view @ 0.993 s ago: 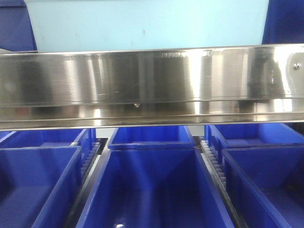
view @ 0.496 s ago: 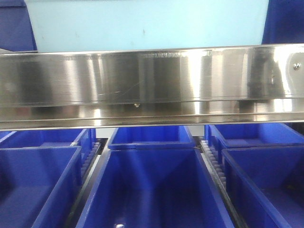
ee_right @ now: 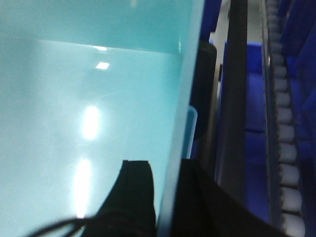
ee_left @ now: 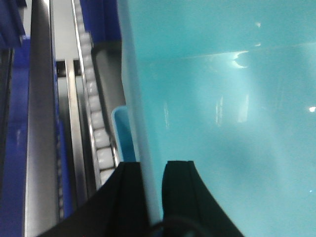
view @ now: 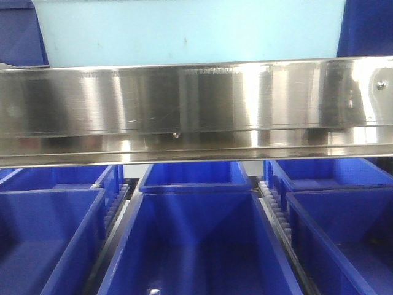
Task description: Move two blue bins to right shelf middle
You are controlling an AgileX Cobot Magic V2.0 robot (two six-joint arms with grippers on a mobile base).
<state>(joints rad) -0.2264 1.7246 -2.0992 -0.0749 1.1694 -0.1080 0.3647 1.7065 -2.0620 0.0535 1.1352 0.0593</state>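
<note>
Above the steel rail of the shelf, front view: pale bin fills the upper frame, its top cut off and its base hidden behind the rail, so whether it rests on the rollers I cannot tell. Rail: wide, brushed, shiny, with streaked reflections; it spans the whole frame and blocks the view of the level behind it. Below it: dark bins, deep-blue glossy plastic, rectangular, in three lanes, two deep, divided by white roller tracks. More dark blue shows at both upper corners beside the pale bin. Left wrist view: left end effector has one black finger inside and one outside the bin's left wall, pinching it; the wall is smooth, translucent cyan with glare spots. Just outside the wall a second pale rim with a rounded corner shows; I cannot tell if it is a second bin nested below. Beside it runs a roller track and a grey rail. Right wrist view: right end effector likewise straddles and pinches the right wall, and a similar pale rim peeks out. Beyond are a dark rail, rollers and dark bins, all blurred.
</note>
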